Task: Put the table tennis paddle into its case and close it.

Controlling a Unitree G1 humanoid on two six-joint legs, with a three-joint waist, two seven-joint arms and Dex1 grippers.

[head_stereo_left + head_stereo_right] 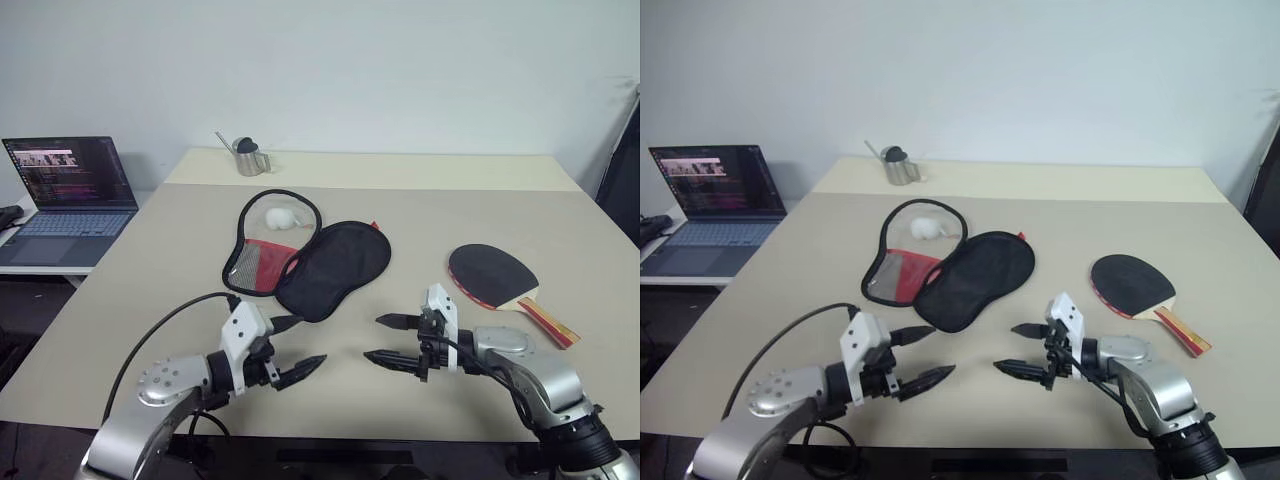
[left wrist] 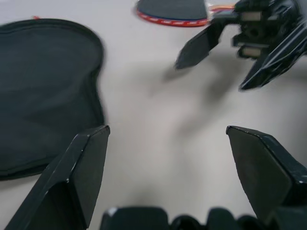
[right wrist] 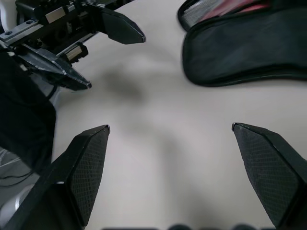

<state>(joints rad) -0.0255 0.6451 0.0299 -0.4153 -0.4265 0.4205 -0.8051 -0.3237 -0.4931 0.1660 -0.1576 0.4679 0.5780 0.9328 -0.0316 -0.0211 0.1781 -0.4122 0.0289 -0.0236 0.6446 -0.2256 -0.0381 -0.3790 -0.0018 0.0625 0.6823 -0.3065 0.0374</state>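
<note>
The table tennis paddle [image 1: 492, 276] lies flat on the table at the right, black face up, red-edged, its striped handle pointing toward the near right. The case [image 1: 320, 262] lies unzipped and spread open at the table's centre: a black flap nearer me, and behind it a half with a red panel and mesh. Something small and white [image 1: 280, 217] rests inside the far half. My left gripper [image 1: 292, 348] hovers open near the front edge, just in front of the case. My right gripper [image 1: 385, 339] is open too, facing the left one, with the paddle behind and to its right. Both hold nothing.
A small metal pot [image 1: 247, 157] stands at the table's far left. An open laptop [image 1: 66, 195] sits on a lower desk left of the table. A black cable [image 1: 170, 320] loops from my left arm. A dark object stands at the far right edge [image 1: 622, 170].
</note>
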